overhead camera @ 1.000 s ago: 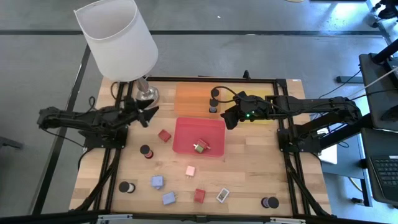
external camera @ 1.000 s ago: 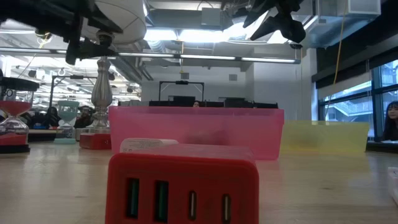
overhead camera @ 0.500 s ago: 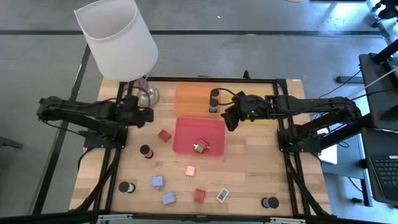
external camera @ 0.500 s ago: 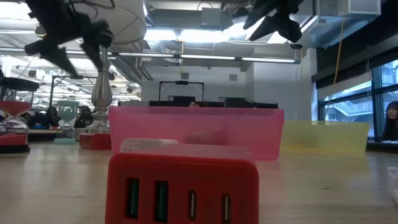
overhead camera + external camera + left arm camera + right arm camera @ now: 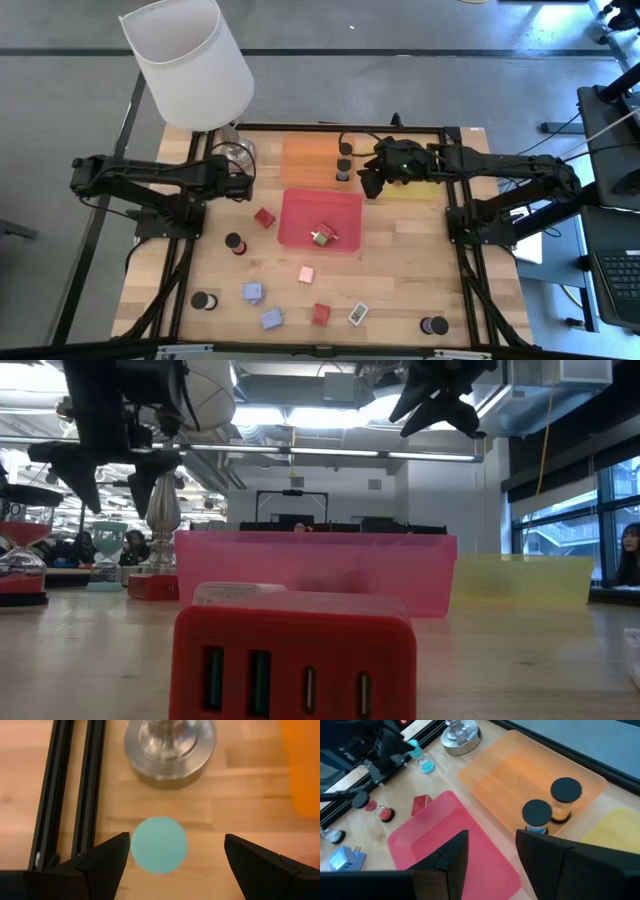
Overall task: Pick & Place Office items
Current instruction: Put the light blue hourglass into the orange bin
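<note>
Reach step: the left gripper (image 5: 172, 862) hangs spread wide and empty over a teal-topped cylinder (image 5: 159, 844) at the lamp base's (image 5: 170, 745) six o'clock — next, a straight descent, then closing. Farther off, the right gripper (image 5: 490, 852), parted and empty, waits near the orange tray's right edge.

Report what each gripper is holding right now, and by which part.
Nothing is held. The left gripper is open above a teal disc near the lamp base; the right gripper is open near the orange tray's right edge.
</note>
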`<state>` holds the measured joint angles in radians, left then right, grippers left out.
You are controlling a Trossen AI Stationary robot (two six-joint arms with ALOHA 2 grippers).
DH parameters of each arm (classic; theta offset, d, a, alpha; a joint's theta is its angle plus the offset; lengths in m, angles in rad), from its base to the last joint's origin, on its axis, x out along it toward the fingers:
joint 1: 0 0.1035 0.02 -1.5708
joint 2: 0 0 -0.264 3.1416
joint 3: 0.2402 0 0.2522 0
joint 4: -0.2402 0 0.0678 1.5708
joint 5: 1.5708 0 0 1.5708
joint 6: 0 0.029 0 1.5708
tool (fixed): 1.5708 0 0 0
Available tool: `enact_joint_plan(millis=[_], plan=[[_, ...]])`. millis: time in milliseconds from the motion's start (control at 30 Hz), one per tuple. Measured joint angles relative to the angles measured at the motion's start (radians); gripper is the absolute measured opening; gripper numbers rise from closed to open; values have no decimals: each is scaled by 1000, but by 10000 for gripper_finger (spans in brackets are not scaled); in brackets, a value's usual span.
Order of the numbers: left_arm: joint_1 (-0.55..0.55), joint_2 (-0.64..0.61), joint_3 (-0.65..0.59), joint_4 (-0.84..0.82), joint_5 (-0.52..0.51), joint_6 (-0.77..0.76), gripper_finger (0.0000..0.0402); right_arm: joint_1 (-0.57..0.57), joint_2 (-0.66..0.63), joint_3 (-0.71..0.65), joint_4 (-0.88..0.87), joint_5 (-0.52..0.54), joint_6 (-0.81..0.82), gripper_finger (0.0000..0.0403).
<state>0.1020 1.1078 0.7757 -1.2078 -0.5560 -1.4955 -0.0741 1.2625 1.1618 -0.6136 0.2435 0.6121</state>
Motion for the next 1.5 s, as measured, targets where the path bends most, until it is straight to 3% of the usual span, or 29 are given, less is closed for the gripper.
enact_joint_plan(millis=[167,667,867,1167,1333,1500], plan=[[47,44,0,0,76,-5,322,-18,0,0,0,-1,0,166],[91,136,0,0,90,-13,318,-23,0,0,0,-1,-3,166],[91,150,0,1,101,-40,281,-23,0,0,-1,-1,-3,166],[91,150,0,0,83,-75,194,-23,0,0,-1,-1,-3,166],[91,144,2,2,71,-90,192,-23,0,0,-2,-51,-2,166],[52,135,90,3,50,-27,193,-23,0,0,-2,-79,-2,166]])
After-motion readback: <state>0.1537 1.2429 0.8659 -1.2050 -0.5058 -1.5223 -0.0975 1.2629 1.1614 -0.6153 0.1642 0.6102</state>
